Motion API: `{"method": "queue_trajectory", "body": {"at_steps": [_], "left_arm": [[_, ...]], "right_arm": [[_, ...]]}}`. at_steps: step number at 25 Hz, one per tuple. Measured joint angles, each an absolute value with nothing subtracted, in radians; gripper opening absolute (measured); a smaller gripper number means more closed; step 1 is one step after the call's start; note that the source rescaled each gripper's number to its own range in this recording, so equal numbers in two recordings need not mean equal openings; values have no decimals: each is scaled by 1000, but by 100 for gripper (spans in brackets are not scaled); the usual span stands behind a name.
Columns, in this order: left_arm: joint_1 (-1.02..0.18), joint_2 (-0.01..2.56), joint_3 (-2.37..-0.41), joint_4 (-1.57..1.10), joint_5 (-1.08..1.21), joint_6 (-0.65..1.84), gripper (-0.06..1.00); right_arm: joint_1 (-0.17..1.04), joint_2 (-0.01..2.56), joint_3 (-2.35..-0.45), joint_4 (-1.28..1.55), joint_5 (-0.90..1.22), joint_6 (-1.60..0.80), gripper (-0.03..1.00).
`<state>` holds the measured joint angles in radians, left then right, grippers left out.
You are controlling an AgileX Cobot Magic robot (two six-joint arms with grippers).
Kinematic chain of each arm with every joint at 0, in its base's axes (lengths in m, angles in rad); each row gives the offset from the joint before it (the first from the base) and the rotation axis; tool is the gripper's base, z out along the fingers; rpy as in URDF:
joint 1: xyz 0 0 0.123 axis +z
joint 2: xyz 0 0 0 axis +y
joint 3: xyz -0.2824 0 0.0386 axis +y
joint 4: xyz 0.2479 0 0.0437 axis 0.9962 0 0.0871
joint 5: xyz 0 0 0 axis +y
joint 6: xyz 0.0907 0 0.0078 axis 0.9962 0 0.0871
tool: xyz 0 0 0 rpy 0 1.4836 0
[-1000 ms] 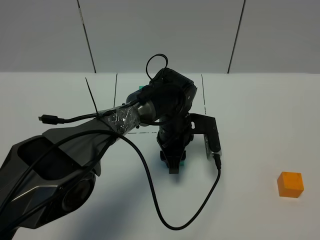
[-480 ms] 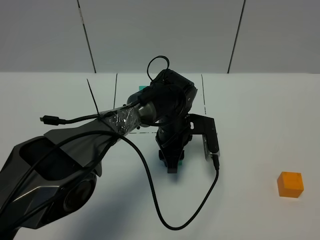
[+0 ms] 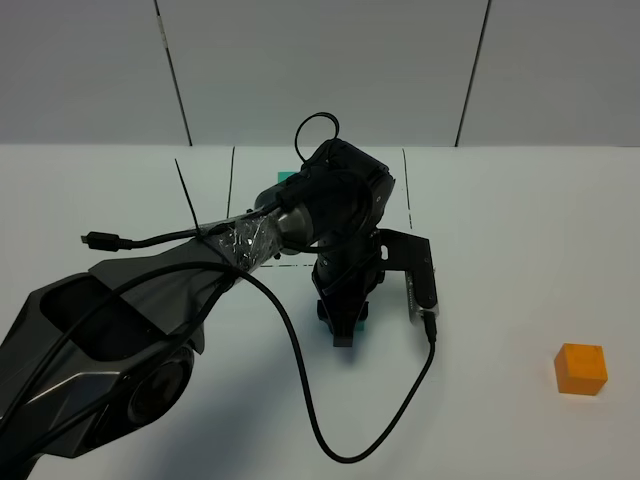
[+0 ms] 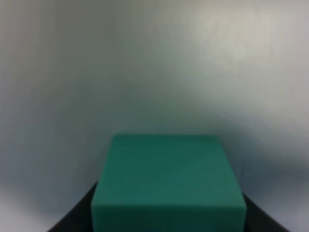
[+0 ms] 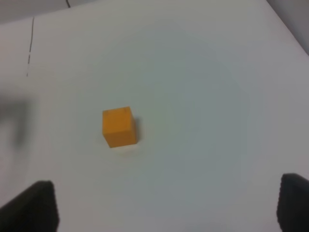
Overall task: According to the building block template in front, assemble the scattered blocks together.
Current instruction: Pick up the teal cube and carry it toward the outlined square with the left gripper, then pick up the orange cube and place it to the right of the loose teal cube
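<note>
My left gripper (image 3: 343,325) points down at the middle of the white table, shut on the teal-green cube (image 3: 365,317). In the left wrist view that cube (image 4: 166,181) fills the space between the dark fingers (image 4: 72,220). The orange cube (image 3: 581,368) sits alone at the front right. It also shows in the right wrist view (image 5: 119,126), ahead of my open, empty right gripper (image 5: 166,212). Of the template, only a teal sliver (image 3: 287,177) shows behind the left arm. Its orange half is hidden.
Thin black lines (image 3: 407,190) mark a rectangle on the table (image 3: 520,230) around the template area. A black cable (image 3: 320,430) loops from the left arm down over the front of the table. A grey panelled wall stands behind.
My left gripper has shifted slightly to the left with the teal cube between its fingers. The orange cube has not moved.
</note>
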<state>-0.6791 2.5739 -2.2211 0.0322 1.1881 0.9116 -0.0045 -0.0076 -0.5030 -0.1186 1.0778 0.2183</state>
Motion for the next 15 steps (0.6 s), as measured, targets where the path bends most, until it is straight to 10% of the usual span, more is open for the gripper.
{"method": "queue_trajectory", "body": {"at_steps": [3, 10, 15], "left_arm": [[-679, 2575, -2221, 31, 1188, 913, 15], [-679, 2575, -2221, 47, 1188, 912, 89], [-679, 2567, -2221, 62, 1188, 906, 100]], "right_arm": [[-5, -8, -503, -119, 1078, 217, 80], [-5, -8, -503, -119, 1078, 218, 80], [-5, -8, -503, -119, 1078, 218, 80]]}}
